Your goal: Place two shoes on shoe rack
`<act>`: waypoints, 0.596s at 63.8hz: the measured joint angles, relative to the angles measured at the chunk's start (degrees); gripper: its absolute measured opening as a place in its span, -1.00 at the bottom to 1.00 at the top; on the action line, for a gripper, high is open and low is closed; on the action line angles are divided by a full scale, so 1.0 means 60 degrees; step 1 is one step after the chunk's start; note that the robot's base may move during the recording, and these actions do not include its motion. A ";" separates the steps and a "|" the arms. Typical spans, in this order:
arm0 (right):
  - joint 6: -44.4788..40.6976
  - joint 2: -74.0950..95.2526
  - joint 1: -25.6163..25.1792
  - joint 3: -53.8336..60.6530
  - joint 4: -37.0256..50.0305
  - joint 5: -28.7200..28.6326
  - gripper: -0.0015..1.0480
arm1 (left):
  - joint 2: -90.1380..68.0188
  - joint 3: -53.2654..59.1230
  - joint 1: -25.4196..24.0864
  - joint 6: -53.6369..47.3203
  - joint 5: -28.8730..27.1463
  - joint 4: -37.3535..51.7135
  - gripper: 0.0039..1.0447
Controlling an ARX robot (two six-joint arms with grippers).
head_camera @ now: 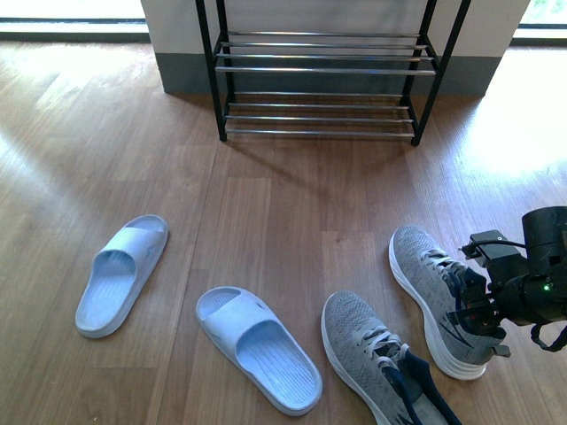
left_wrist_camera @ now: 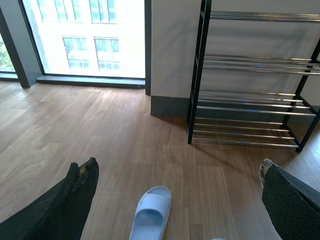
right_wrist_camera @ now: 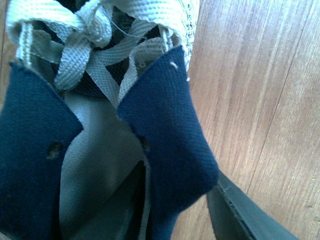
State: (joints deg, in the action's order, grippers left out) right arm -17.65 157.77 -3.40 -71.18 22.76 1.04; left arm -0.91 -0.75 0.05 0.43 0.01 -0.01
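Hanging over the wooden floor (left_wrist_camera: pixel 100 130), the left pincer (left_wrist_camera: pixel 177 169) is released and grips nothing. In the left wrist view its two dark fingers (left_wrist_camera: pixel 70 200) stand wide apart on either side of a pale blue sandal (left_wrist_camera: pixel 150 215).

Seen from the front, the left sandal (head_camera: pixel 120 274) lies flat at the far left, toe angled toward the back wall. The second sandal (head_camera: pixel 259 350) rests nearer the camera and further right, its toe pointing up and left, well apart from its mate.

Behind them, at centre, the shoe rack (head_camera: pixel 323 66) stands against the wall, with black side frames and chrome rods in two visible tiers. All four shoes are on the floor, well apart from it.

Right of the sandals sits the left grey sneaker (head_camera: pixel 363 341), its heel cut off by the lower edge. Just beside it is the right grey sneaker (head_camera: pixel 430 283), toe toward the rack.

At the far right, the right pincer (head_camera: pixel 474 310) is down at the heel opening of the right grey sneaker. Its wrist camera is filled by pale laces (right_wrist_camera: pixel 95 40) and navy lining (right_wrist_camera: pixel 165 135), with one dark finger (right_wrist_camera: pixel 250 212) just outside the lining. Whether this pincer is clenched on the shoe or loose cannot be told.
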 joint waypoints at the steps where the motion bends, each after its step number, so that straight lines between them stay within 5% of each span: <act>1: 0.0007 0.0000 0.0004 0.0000 0.0000 -0.0022 -0.47 | 0.0000 0.0000 0.0000 0.0000 0.0000 0.0000 0.83; 12: 0.0138 0.0000 0.0062 0.0069 0.0182 -0.0178 -0.97 | 0.0000 0.0000 0.0000 0.0000 0.0000 0.0000 0.83; 38: 0.1679 -0.1778 0.0386 0.1891 0.1665 -0.1042 -0.97 | 0.0000 0.0000 0.0000 0.0000 0.0000 0.0000 0.83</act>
State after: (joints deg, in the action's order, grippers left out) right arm -7.57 147.11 -1.08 -59.83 32.75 -5.21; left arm -0.91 -0.75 0.05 0.43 0.01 -0.01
